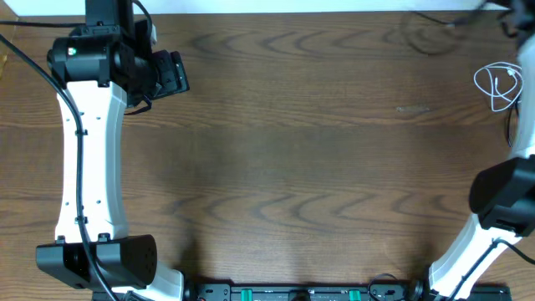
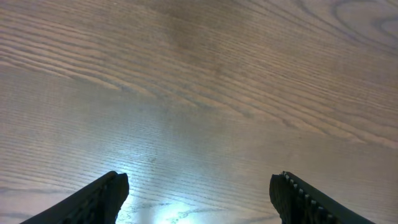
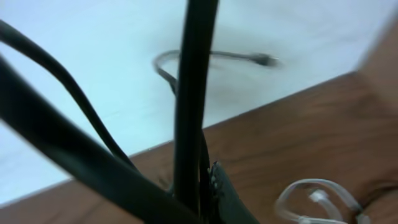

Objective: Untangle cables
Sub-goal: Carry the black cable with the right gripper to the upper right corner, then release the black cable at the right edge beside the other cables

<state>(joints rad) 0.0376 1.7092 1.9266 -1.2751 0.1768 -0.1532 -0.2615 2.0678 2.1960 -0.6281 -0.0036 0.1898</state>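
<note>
Wide passage across table point(image 1: 292, 150) middle; white cable loop point(image 1: 497, 84) blocks far-right edge.

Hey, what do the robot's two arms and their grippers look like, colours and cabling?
Both have white shell links with black joint housings: left arm, right arm. A thin black cable runs along the left arm's white link. The left gripper has black fingers with ridged inner edges.
</note>
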